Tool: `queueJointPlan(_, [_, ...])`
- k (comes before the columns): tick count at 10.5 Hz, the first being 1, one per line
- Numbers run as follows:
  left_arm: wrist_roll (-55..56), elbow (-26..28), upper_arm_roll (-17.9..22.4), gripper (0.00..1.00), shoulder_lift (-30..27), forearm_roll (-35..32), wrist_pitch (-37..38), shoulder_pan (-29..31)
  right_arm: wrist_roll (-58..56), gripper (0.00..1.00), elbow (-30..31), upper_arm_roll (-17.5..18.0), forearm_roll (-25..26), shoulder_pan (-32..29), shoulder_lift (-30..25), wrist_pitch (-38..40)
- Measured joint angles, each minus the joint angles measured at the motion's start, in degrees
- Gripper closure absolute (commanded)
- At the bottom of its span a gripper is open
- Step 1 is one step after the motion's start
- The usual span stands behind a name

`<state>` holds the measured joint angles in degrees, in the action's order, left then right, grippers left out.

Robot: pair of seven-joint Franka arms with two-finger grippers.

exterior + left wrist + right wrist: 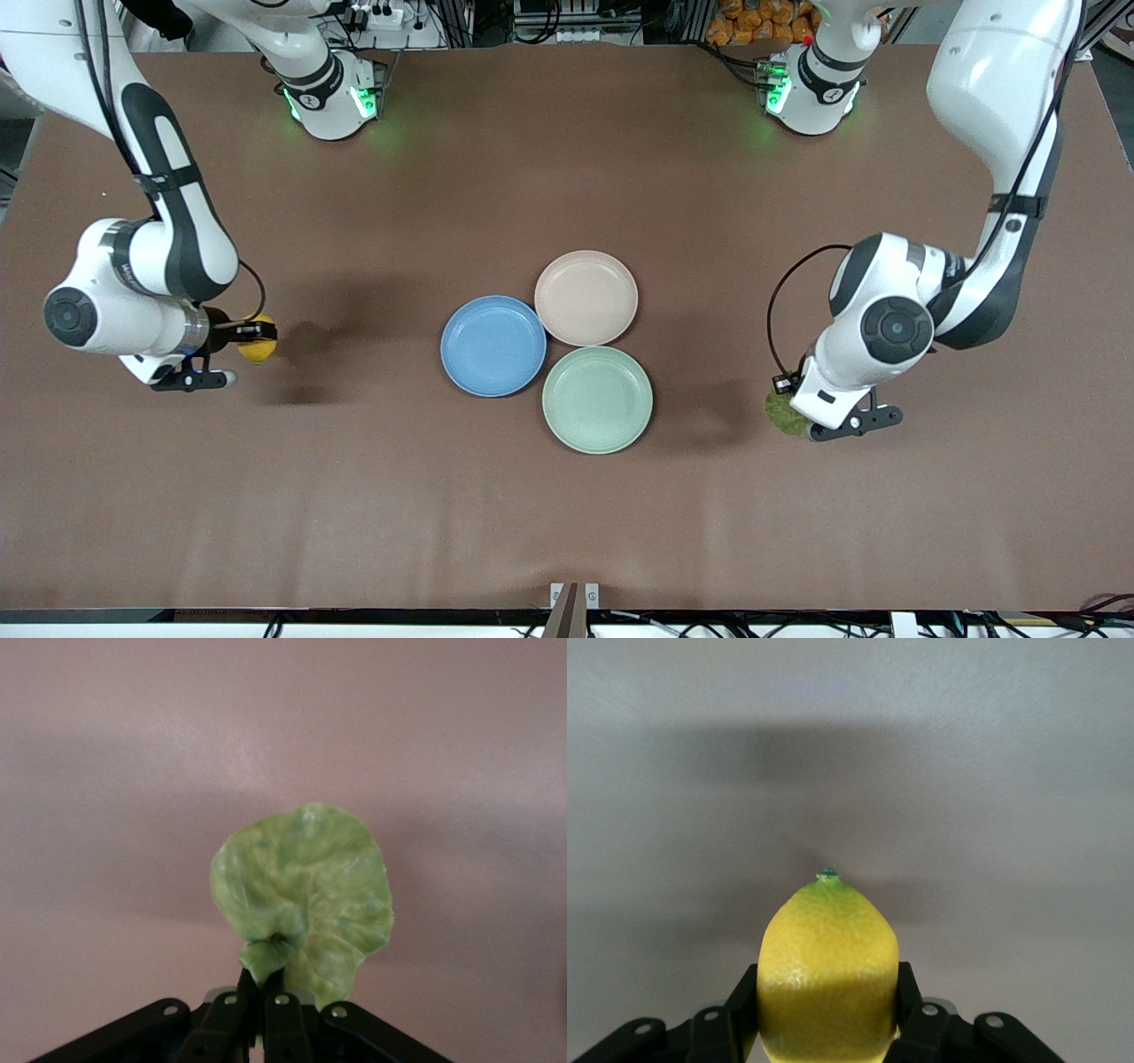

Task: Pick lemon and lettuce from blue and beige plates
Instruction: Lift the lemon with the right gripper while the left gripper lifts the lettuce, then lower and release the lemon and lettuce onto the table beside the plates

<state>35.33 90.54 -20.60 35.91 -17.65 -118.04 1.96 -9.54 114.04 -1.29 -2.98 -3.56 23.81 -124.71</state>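
My right gripper (241,335) is shut on the yellow lemon (258,340), held over bare table toward the right arm's end. In the right wrist view the lemon (828,970) fills the space between the fingers, green tip outward. My left gripper (791,400) is shut on the green lettuce leaf (784,413), held over bare table toward the left arm's end. In the left wrist view the leaf (306,895) is pinched by its stem end. The blue plate (493,345) and the beige plate (586,297) lie empty at the table's middle.
A green plate (597,399), also empty, lies beside the blue plate, nearer the front camera than the beige one. The three plates touch in a cluster. Brown table surface (567,514) surrounds them.
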Motion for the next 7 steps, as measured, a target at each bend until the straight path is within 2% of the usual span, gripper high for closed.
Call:
queueJointPlan(1, [-0.41,0.01,-0.01,1.0,2.02,-0.65,-0.45,0.72,-0.27,0.42,1.69,0.0,0.0,0.03,0.0,-1.96])
queueJointPlan(2, [-0.69,0.01,0.0,1.0,3.67,-0.89,-1.2,1.38,-0.32,0.13,2.41,0.0,-0.01,0.05,0.01,-2.64])
queueJointPlan(3, [-1.08,-0.01,-0.02,0.57,4.77,-0.92,-2.12,1.78,-0.33,0.0,2.68,0.02,-0.02,0.11,0.04,-2.88])
queueJointPlan(4, [-1.75,-0.02,-0.02,0.01,5.29,-0.96,-2.35,1.82,-0.36,0.0,2.74,0.04,-0.03,0.26,0.09,-3.0])
queueJointPlan(7, [-3.8,-0.78,0.05,0.0,5.35,-1.17,-2.71,2.19,-0.71,0.0,1.6,0.06,-0.05,0.45,-0.41,-2.06])
